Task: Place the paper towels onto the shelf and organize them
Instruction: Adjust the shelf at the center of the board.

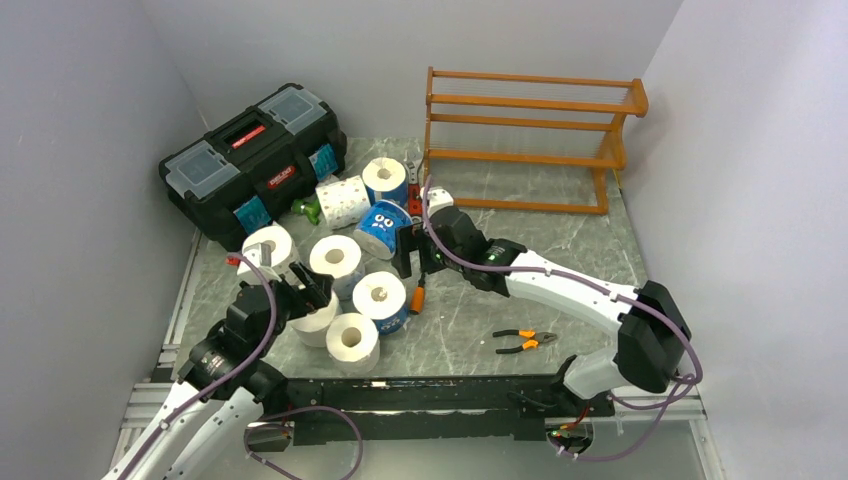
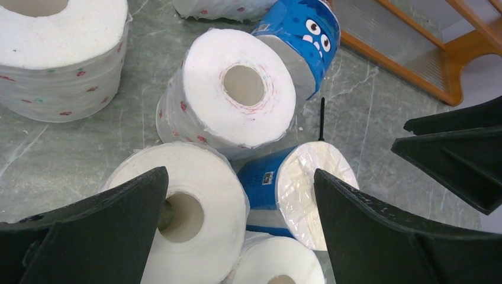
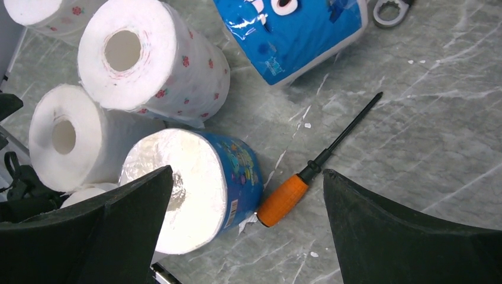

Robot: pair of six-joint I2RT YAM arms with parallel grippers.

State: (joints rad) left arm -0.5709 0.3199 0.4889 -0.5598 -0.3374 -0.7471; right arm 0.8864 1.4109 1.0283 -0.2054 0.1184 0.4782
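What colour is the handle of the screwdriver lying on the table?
The screwdriver handle is orange; the right wrist view shows it best.

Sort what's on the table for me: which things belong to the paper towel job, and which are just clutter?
For the job: white paper towels, blue-wrapped paper towels, wooden shelf.

Lying about: black toolbox, pliers, orange-handled screwdriver, wrench, small green item by the toolbox.

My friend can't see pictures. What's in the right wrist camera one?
The wide-open right claw frames a blue-wrapped paper towel roll and an orange-handled screwdriver on a grey marble table. Beyond them sit a white flowery roll and another blue roll.
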